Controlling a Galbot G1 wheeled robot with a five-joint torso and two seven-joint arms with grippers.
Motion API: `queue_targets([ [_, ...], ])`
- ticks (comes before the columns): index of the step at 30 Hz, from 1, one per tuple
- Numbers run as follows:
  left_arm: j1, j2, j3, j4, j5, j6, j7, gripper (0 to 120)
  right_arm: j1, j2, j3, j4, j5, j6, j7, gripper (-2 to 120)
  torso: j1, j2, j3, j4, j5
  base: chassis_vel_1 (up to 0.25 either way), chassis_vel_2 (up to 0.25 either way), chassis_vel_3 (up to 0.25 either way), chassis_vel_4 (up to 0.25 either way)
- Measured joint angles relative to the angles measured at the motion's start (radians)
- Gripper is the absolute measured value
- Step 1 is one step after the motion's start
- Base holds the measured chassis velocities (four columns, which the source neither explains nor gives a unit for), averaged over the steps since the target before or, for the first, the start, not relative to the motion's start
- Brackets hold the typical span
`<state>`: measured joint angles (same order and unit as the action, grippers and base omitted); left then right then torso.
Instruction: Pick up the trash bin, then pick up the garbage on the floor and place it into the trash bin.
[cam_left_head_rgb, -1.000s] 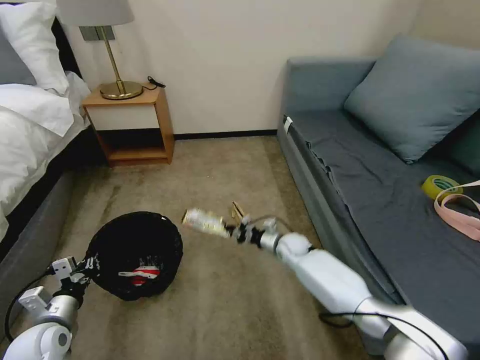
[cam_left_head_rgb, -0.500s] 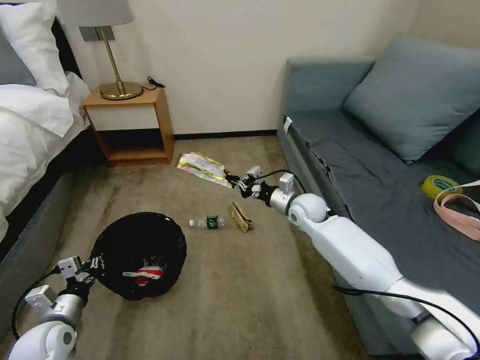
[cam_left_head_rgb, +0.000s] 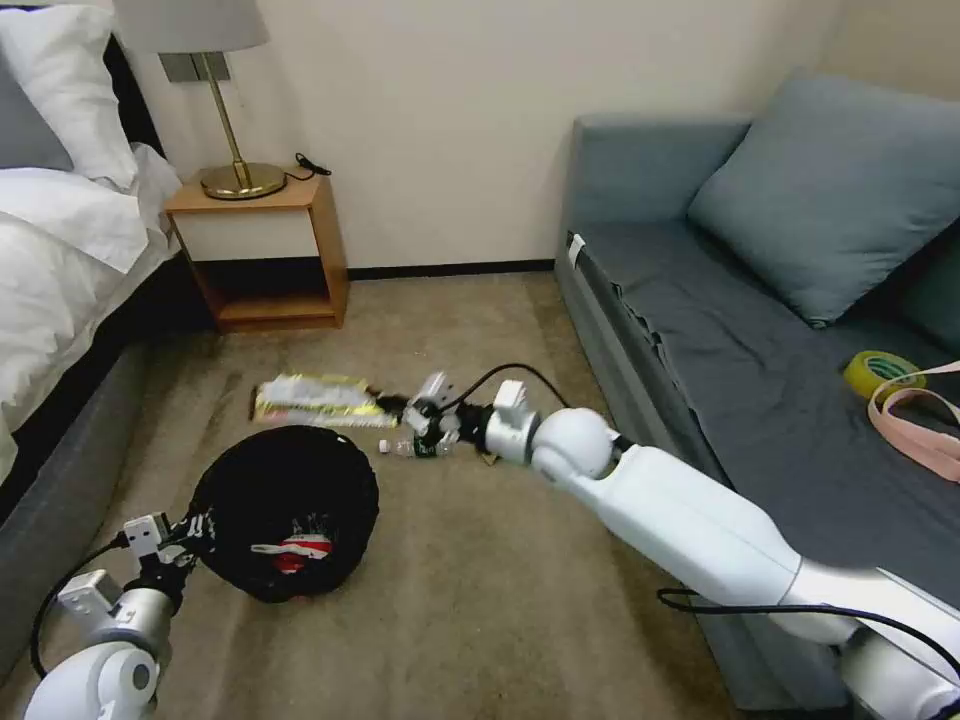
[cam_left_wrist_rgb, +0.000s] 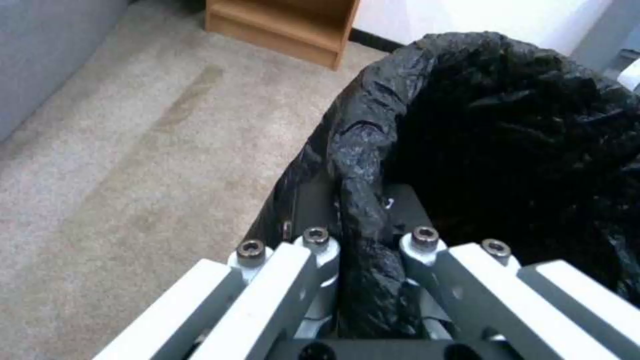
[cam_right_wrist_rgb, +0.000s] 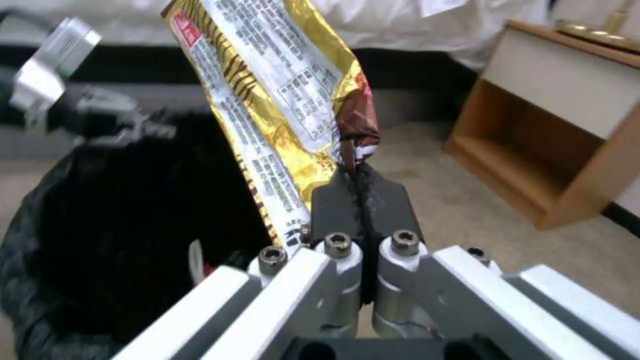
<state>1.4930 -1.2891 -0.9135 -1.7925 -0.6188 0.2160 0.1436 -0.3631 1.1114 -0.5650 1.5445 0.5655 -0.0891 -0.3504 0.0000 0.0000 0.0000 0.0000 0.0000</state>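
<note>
In the head view, the left hand (cam_left_head_rgb: 195, 528) grips the left rim of the round, low trash bin lined with a crinkly black plastic bag (cam_left_head_rgb: 285, 510), with a red-and-white snack wrapper (cam_left_head_rgb: 290, 550) lying inside it. The left wrist view adds the detail: both fingers (cam_left_wrist_rgb: 320, 250) are closed on a fold of the black bag at the rim, one inside and one outside. The right hand (cam_left_head_rgb: 400, 408) reaches out just beyond the bin's far rim, pinching one end of a yellow-silver foil snack wrapper (cam_left_head_rgb: 315, 398) that stretches away from it toward the bed side. The right wrist view shows what the head view cannot: the fingers (cam_right_wrist_rgb: 360, 200) are shut tight on the wrapper's brown crimped end (cam_right_wrist_rgb: 357, 135), and its printed back hangs above the bin's dark opening (cam_right_wrist_rgb: 127, 220). Under the right wrist, the head view shows a clear plastic bottle with a green label (cam_left_head_rgb: 415, 447) lying on the beige carpet (cam_left_head_rgb: 480, 580), and a sliver of tan folded cardboard (cam_left_head_rgb: 487, 459) just beside it.
</note>
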Motion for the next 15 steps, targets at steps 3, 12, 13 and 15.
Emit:
queue_targets([
  [3,0.002,-0.006,0.004,0.000,0.003,0.000,-0.001,5,0.012,0.000,-0.040,-0.004,-0.061,0.019,-0.010,0,0.000,0.000,0.000,0.0000,0.0000,0.000,0.000,0.000,0.000],
  [12,0.003,-0.013,0.009,0.009,0.013,0.002,-0.006,5,0.036,0.010,-0.084,-0.026,-0.182,0.041,-0.023,0,0.000,0.000,0.000,-0.0001,0.0000,0.000,0.000,0.000,0.000],
  [13,0.002,-0.016,0.011,0.010,0.015,0.002,-0.007,5,0.039,0.016,-0.090,-0.034,-0.229,0.051,-0.028,0,0.000,0.000,0.000,0.0000,0.0000,0.000,0.000,0.000,0.000],
  [15,0.003,-0.018,0.012,0.010,0.016,0.003,-0.008,5,0.041,0.024,-0.093,-0.043,-0.274,0.066,-0.037,0,0.000,0.000,0.000,0.0000,0.0000,0.000,0.000,0.000,0.000],
])
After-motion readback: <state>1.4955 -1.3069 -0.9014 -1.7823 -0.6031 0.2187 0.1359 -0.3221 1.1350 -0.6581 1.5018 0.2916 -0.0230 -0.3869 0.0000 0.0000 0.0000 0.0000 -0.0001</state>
